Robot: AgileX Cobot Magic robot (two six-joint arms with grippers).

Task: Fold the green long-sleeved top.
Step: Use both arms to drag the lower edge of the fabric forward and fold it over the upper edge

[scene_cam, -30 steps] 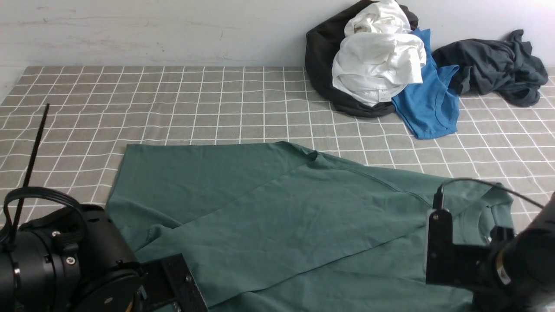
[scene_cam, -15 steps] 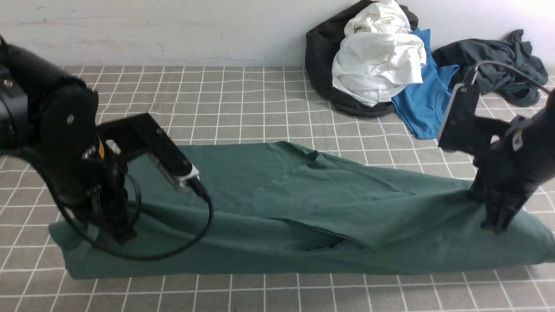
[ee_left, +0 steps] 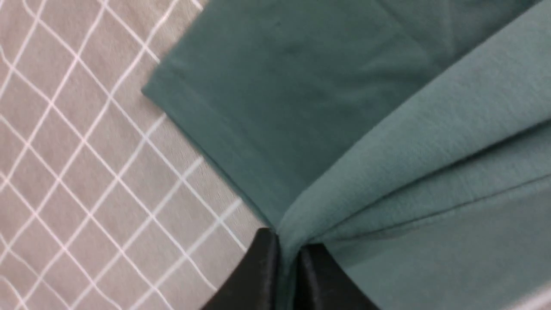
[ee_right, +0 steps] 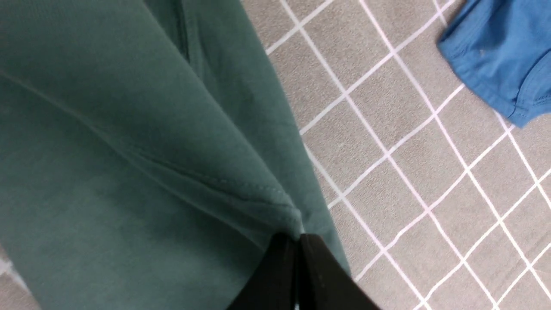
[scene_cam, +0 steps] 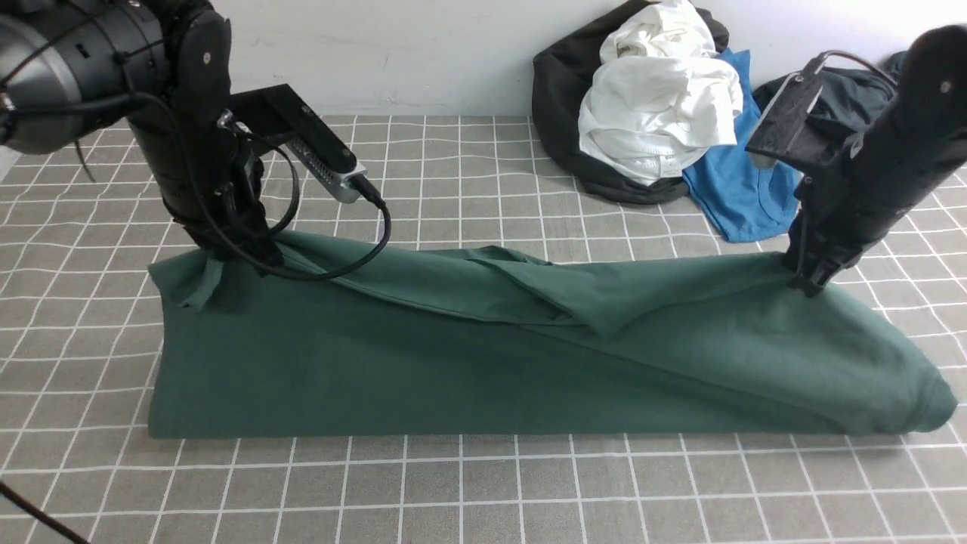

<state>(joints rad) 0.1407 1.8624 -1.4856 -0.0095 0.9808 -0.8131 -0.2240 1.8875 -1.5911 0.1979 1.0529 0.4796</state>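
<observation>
The left arm [scene_cam: 151, 98] is matte black, its fat rounded barrel catching a grey sheen, a round screw head [scene_cam: 205, 57] set in its housing. A black bracket [scene_cam: 276, 113] carries a slim silver-faced camera module [scene_cam: 326, 168] — a black cable [scene_cam: 386, 227] loops out of its end. The right arm [scene_cam: 895, 166] is black and cylindrical too, with one pale screw [scene_cam: 944, 88], a flat black camera plate [scene_cam: 782, 121] and a thin cable [scene_cam: 846, 54] over it. The left gripper [ee_left: 287, 267] and right gripper [ee_right: 298, 267] end in glossy black wedges.
</observation>
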